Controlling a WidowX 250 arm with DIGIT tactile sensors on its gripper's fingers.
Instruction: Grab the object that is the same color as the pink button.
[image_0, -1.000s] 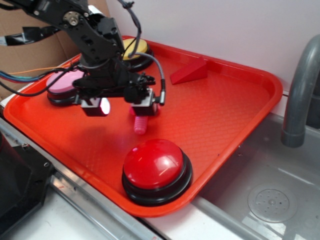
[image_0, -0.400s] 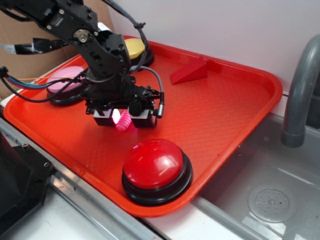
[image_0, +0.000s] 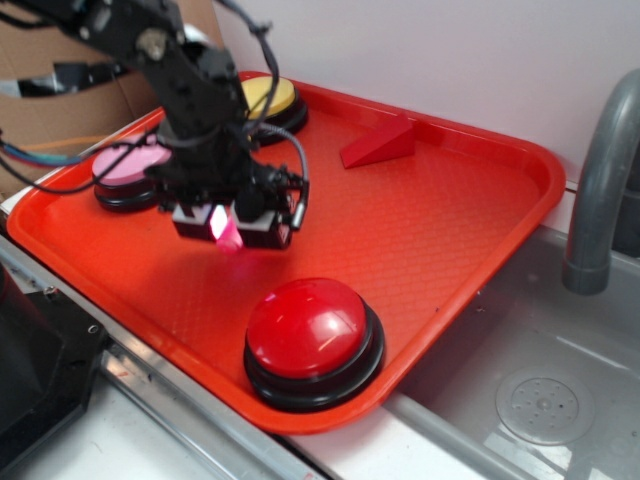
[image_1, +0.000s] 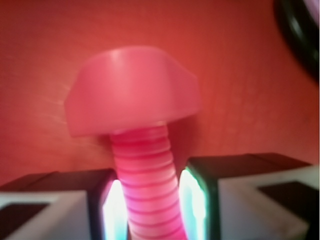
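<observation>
The pink toy bolt (image_1: 132, 92) has a flat angular head and a ribbed shaft (image_1: 147, 185). Its shaft sits between my two fingers (image_1: 197, 197), which press on it from both sides. In the exterior view my gripper (image_0: 226, 226) is shut on the bolt (image_0: 227, 236) low over the red tray (image_0: 430, 230), left of its middle. Only a small pink tip of the bolt shows there. The pink button (image_0: 125, 166) with a black base sits at the tray's left edge, just left of the gripper.
A yellow-topped button (image_0: 268, 96) stands at the tray's back, behind the arm. A red wedge (image_0: 378, 144) lies at the back middle. A large red domed button (image_0: 312, 338) sits at the front. A grey faucet (image_0: 600, 190) and sink (image_0: 545, 400) are to the right.
The gripper has come down over the bolt and shut on its shaft. It then moved a little left with the bolt in it.
</observation>
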